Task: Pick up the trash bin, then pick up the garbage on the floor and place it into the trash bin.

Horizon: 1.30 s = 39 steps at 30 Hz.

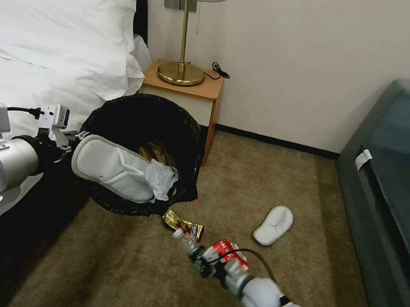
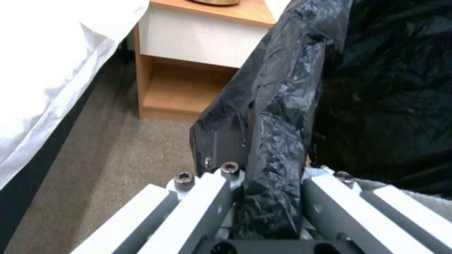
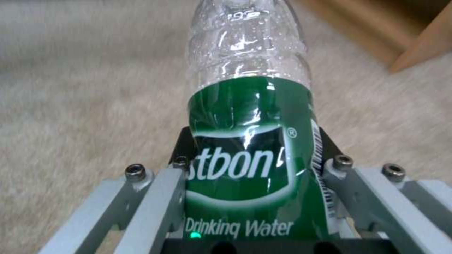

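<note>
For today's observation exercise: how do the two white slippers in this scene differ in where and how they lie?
One slipper lies tilted across the mouth of the trash bin, next to a crumpled tissue; the other slipper lies flat on the carpet, apart from the bin. The first looks larger, being nearer the camera. Both are white, of like shape.

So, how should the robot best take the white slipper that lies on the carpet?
Probably by the open heel end of the slipper, coming from straight above. It lies flat and alone on the carpet, and the thin sole there fits between the jaws better than the puffy toe part does.
</note>
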{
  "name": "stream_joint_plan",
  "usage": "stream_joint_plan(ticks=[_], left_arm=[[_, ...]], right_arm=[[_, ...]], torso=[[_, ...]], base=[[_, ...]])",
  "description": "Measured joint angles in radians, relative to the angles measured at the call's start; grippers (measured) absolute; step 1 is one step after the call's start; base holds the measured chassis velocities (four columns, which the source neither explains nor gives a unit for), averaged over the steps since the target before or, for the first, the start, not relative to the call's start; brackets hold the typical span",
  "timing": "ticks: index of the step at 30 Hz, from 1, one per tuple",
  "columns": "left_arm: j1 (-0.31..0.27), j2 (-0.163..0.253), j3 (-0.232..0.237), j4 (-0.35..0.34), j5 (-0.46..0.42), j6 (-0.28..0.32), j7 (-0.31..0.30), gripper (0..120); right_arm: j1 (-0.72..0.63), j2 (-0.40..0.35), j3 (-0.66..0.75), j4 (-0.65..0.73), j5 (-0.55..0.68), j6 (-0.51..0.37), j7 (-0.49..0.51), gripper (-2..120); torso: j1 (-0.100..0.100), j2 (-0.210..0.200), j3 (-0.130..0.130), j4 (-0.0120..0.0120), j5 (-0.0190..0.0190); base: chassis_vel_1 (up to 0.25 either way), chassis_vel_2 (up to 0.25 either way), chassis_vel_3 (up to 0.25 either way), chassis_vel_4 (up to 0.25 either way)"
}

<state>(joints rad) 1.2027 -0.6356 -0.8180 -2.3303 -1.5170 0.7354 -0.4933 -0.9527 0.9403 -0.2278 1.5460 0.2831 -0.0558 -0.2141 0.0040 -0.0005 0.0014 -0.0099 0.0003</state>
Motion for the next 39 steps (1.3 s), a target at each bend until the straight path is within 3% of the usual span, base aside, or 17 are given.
stream_joint_plan(ticks=[11, 18, 30, 39], left_arm=[[0.008, 0.006, 0.002, 0.012, 0.007, 0.0, 0.019, 1], [0.018, 0.009, 0.016, 0.019, 0.019, 0.0, 0.021, 1], [0.023, 0.015, 0.038, 0.065, 0.071, 0.0, 0.053, 1], [0.048, 0.014, 0.085, 0.044, 0.049, 0.0, 0.051, 1]], right_arm=[[-0.049, -0.153, 0.19, 0.12, 0.016, 0.099, -0.117, 32], [-0.064, -0.194, 0.265, 0.211, 0.091, 0.105, -0.073, 32], [0.005, -0.257, 0.394, 0.382, 0.289, -0.011, 0.0, 31], [0.261, -0.251, 0.416, 0.504, 0.558, -0.096, -0.002, 31]], torso=[[0.0, 0.0, 0.0, 0.0, -0.0001], [0.0, 0.0, 0.0, 0.0, -0.0002], [0.0, 0.0, 0.0, 0.0001, -0.0002], [0.0, 0.0, 0.0, 0.0003, -0.0006]], base=[[0.0, 0.0, 0.0, 0.0], [0.0, 0.0, 0.0, 0.0], [0.0, 0.0, 0.0, 0.0], [0.0, 0.0, 0.0, 0.0]])
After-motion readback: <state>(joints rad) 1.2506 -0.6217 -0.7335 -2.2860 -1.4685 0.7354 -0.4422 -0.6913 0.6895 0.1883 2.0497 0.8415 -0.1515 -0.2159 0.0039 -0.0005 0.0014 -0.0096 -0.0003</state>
